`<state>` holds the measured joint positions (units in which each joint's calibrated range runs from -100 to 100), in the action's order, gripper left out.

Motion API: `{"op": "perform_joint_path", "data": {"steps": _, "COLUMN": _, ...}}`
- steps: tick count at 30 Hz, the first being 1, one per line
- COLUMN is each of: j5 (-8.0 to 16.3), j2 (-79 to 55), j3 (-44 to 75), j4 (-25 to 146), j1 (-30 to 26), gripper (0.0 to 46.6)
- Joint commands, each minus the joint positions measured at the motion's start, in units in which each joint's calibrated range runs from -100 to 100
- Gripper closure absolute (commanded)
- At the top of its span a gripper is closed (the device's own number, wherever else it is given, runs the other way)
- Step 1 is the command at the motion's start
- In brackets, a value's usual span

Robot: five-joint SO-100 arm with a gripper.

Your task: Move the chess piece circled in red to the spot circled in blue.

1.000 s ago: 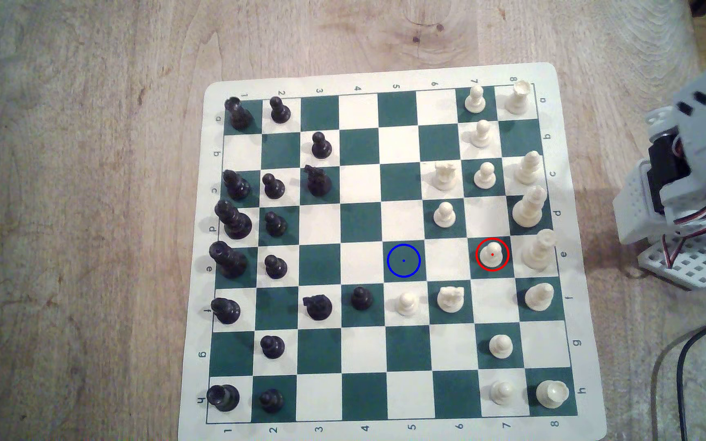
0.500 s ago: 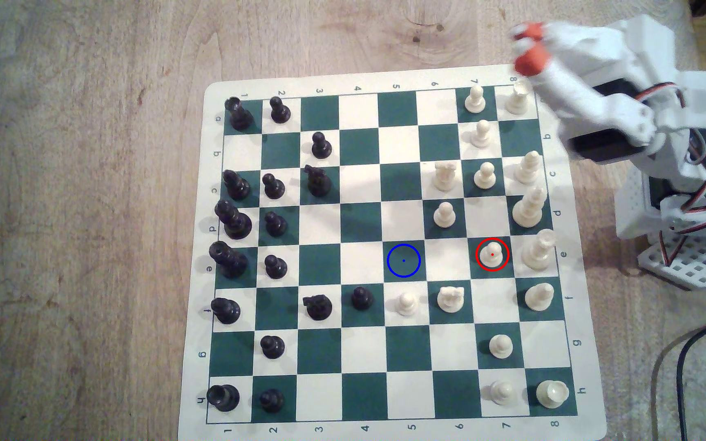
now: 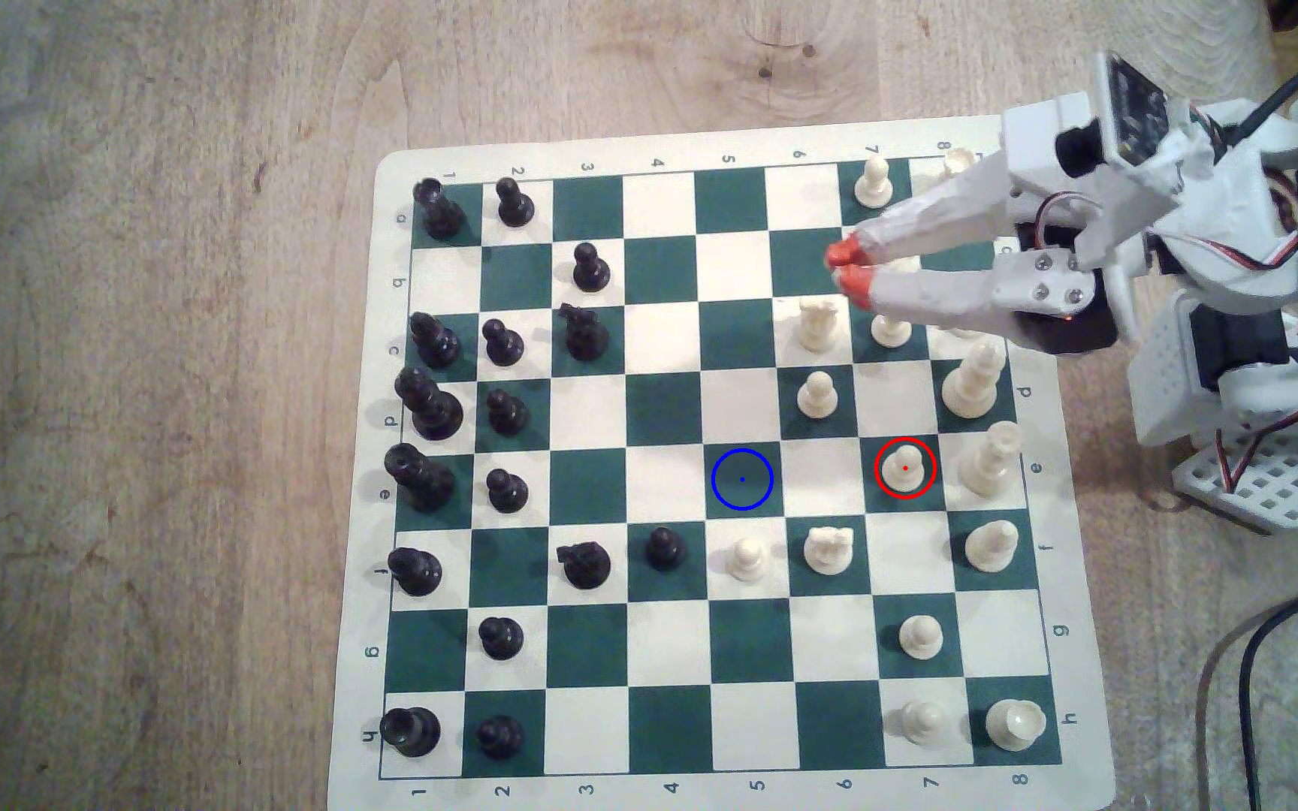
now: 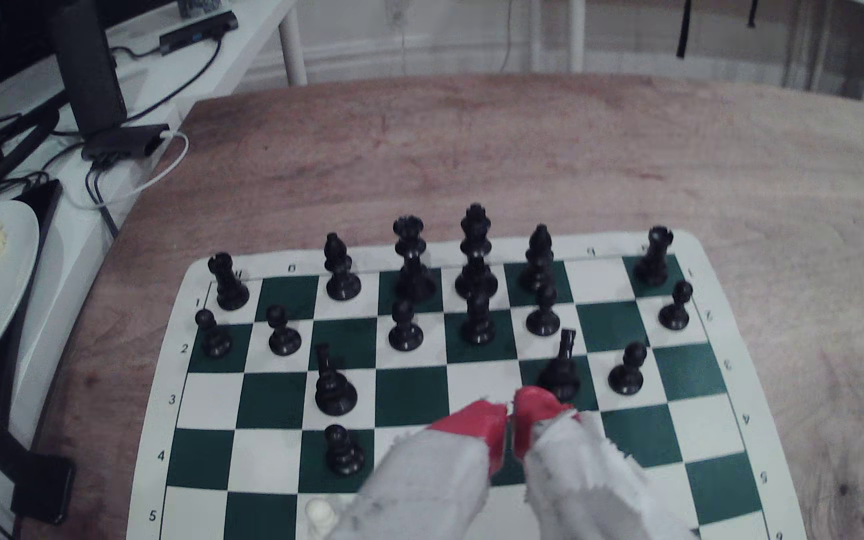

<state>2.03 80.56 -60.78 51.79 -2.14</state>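
1. Gripper (image 3: 842, 265) was mine: red tips pressed nearly together, only a thin slit between them in the wrist view, nothing pinched.
2. It hung over the board (image 3: 388, 468) at rows b/c, column 6–7 boundary, above the cream pieces there.
3. Chess piece (image 3: 904, 466), the red-ringed cream pawn, stood upright on e7, well apart from my tips, toward the exterior view's bottom right of them.
4. Spot (image 3: 742, 479), blue-ringed green square e5, sat bare, two columns to the exterior view's left of the pawn.
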Motion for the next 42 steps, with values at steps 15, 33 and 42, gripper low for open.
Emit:
{"op": "perform_joint_path", "data": {"steps": 15, "j5": 5.47, "j2": -21.05, "j3": 16.99, "j4": 15.20, "j1": -3.45, "gripper": 45.3}}
{"op": "perform_joint_path", "data": {"steps": 33, "j5": 7.77, "j2": -32.51, "j3": 12.73, "j4": 18.89, "j1": -8.46, "gripper": 31.1}}
{"op": "perform_joint_path", "data": {"steps": 42, "j5": 7.03, "j2": -34.38, "j3": 7.38, "j4": 15.86, "j1": -7.91, "gripper": 30.2}}
